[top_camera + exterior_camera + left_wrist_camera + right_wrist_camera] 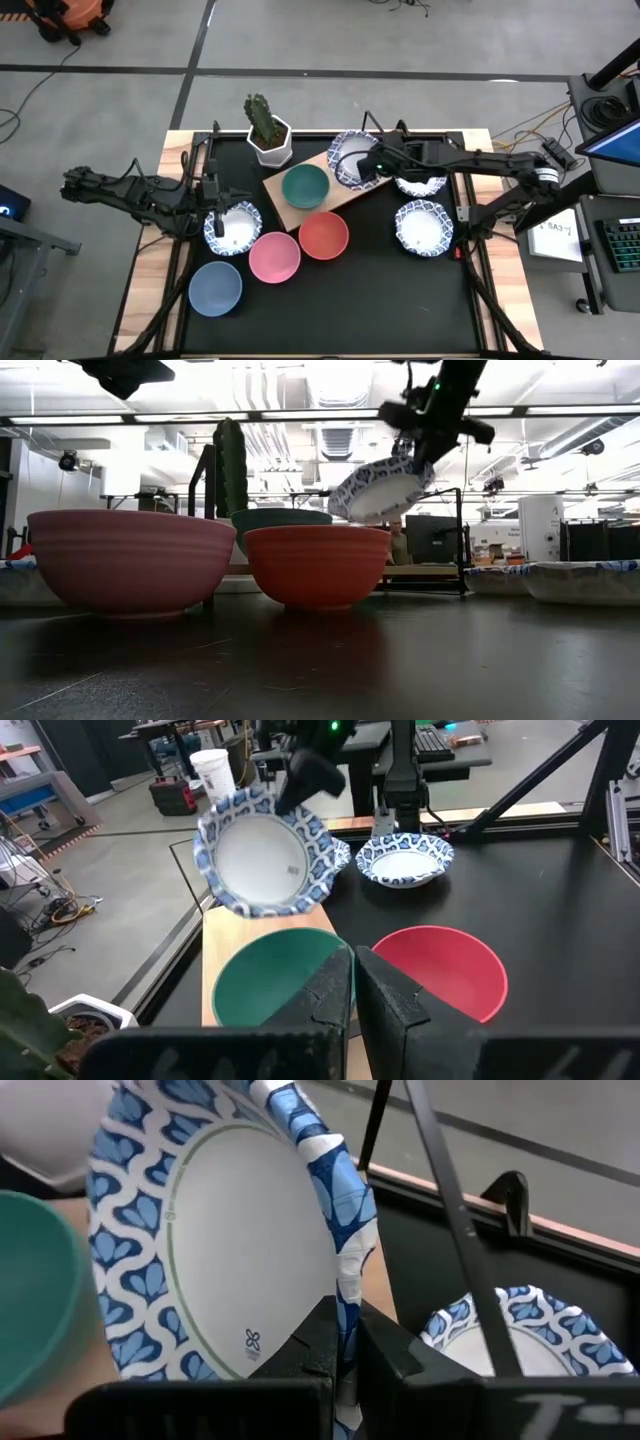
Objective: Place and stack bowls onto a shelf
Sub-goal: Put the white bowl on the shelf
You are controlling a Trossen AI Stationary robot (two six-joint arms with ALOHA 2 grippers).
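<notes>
My right gripper [374,166] is shut on a white bowl with a blue patterned rim [350,158], held tilted above the far right end of the wooden shelf board [277,198]. A green bowl [305,186] stands on the board. The red [323,235], pink [274,256] and blue [215,288] bowls stand on the black table. So do three more patterned bowls [232,228] [424,228] [420,184]. My left gripper [353,992] is shut and empty, over the left patterned bowl's rim [214,212]. My right gripper pinches the patterned bowl's rim [345,1280] between its two fingers [310,1345], one inside the bowl and one outside. It comes from the table's right, slanting down. The bowl is lifted clear of the board and tilted, with its inside facing the table's left [262,855].
A cactus in a white hexagonal pot [268,135] stands just beyond the board's far left corner. The right arm [480,165] reaches over one patterned bowl. Bare black table [380,300] lies toward the near right.
</notes>
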